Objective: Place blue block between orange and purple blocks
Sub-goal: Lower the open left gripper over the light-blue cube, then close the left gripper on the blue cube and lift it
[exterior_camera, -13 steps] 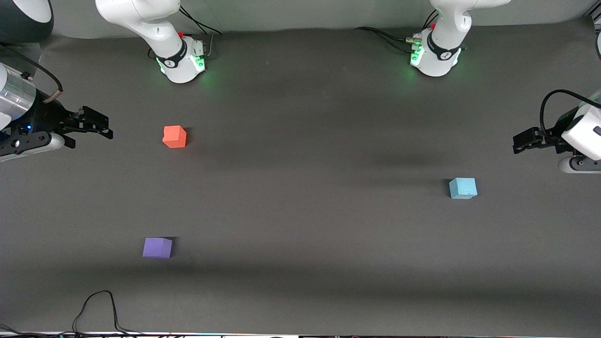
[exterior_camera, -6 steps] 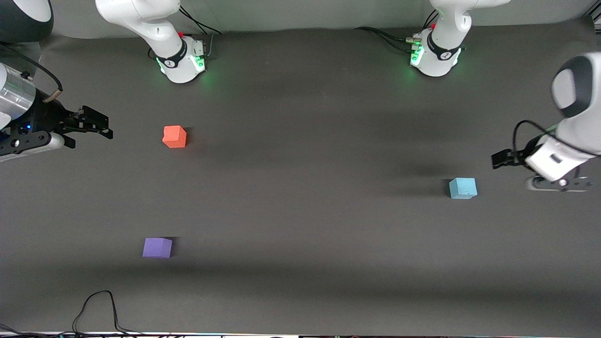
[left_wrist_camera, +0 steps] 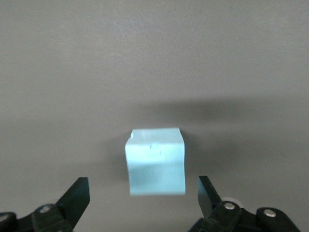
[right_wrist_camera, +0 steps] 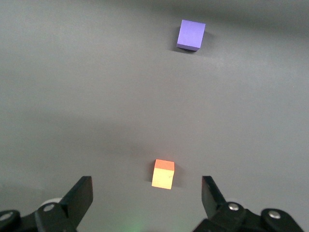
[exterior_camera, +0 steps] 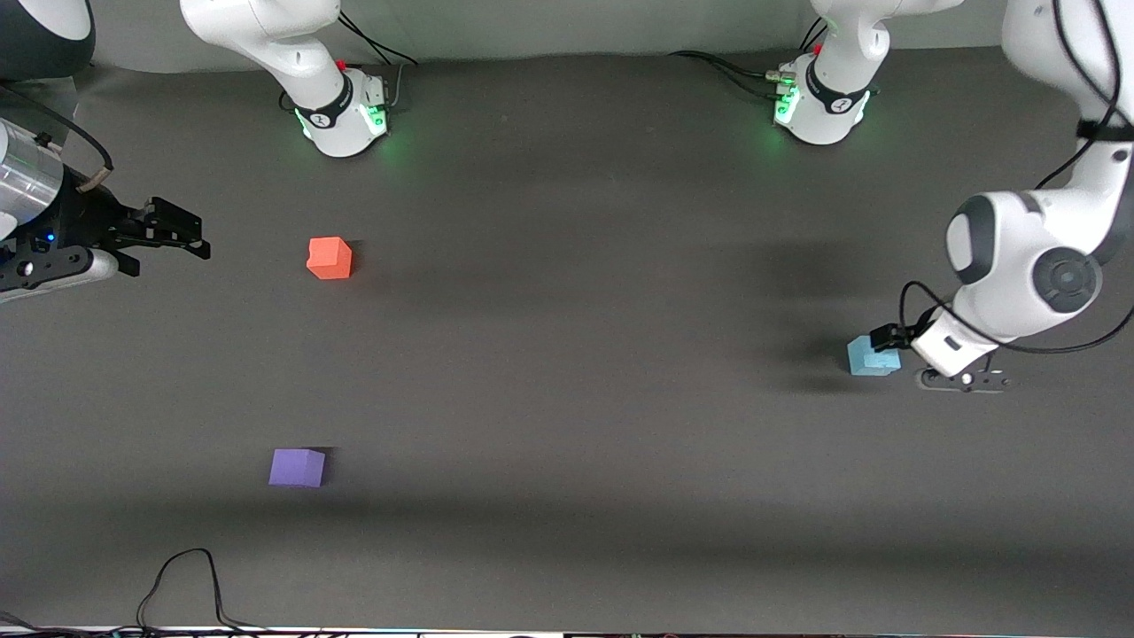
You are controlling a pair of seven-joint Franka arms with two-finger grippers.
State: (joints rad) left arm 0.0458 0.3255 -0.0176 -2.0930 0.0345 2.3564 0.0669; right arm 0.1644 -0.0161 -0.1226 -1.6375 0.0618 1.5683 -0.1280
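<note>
The blue block (exterior_camera: 872,356) lies on the dark mat toward the left arm's end of the table. My left gripper (exterior_camera: 889,338) is open and hangs right over that block's edge. In the left wrist view the blue block (left_wrist_camera: 156,161) sits just ahead of the gap between the open fingertips (left_wrist_camera: 78,194). The orange block (exterior_camera: 330,258) and the purple block (exterior_camera: 297,467) lie toward the right arm's end, the purple one nearer the camera. My right gripper (exterior_camera: 188,239) is open and waits high above the table. The right wrist view shows the orange block (right_wrist_camera: 163,174) and the purple block (right_wrist_camera: 191,35).
The two arm bases (exterior_camera: 341,111) (exterior_camera: 822,102) stand along the table's edge farthest from the camera. A black cable (exterior_camera: 182,585) loops on the mat at the near edge, close to the purple block.
My left arm has swung in from the table's end and lowered its open gripper over the blue block. The right arm and all three blocks have stayed put.
</note>
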